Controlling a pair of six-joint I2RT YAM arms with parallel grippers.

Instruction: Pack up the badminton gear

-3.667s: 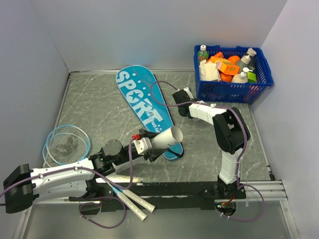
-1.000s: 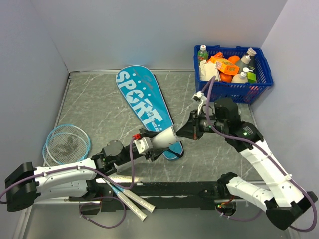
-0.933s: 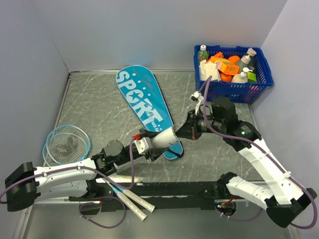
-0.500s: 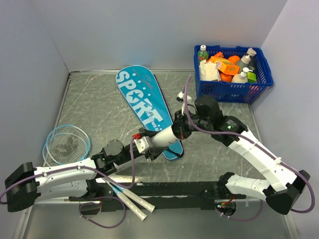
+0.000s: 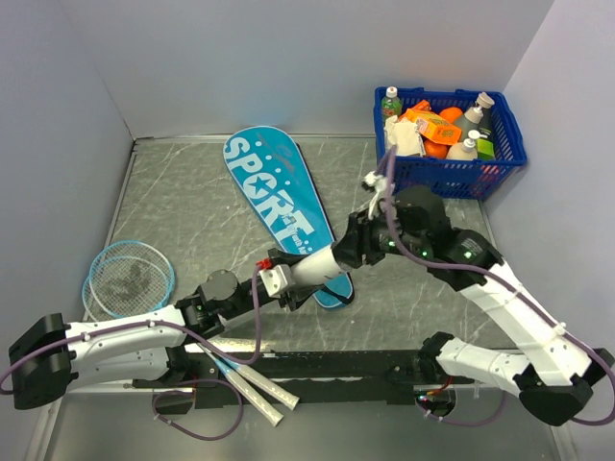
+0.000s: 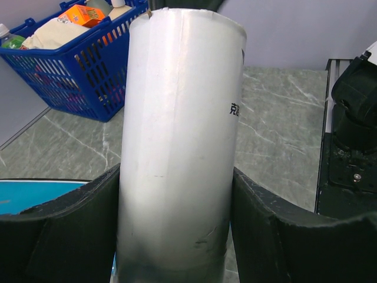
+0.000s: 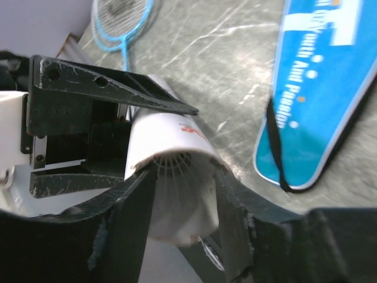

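The likeliest slip is the shuttlecock [image 7: 177, 191] coming back out. It sits in the open mouth of the white tube [image 6: 182, 88], how deep I cannot tell, and the tube lies tilted rather than upright. The right end effector [image 7: 182, 209] is spread, one finger on each side of that mouth and pinching nothing. If it draws back off-line, a finger could snag the feathers or knock the rim. The left end effector [image 6: 177, 177] is pinching the tube across its middle. The wall looks smooth, so a knock might twist it in the grip or drop it onto the bag [image 5: 274, 187] lying just below on the desk [image 5: 192, 211]. The rackets [image 5: 127, 279] lie overlapped at the left edge with their handles running under the left arm, which could drag them when it moves. By count there are two rackets, one shuttlecock, one tube, one bag and one basket [image 5: 447, 175] of groceries in the far right corner.
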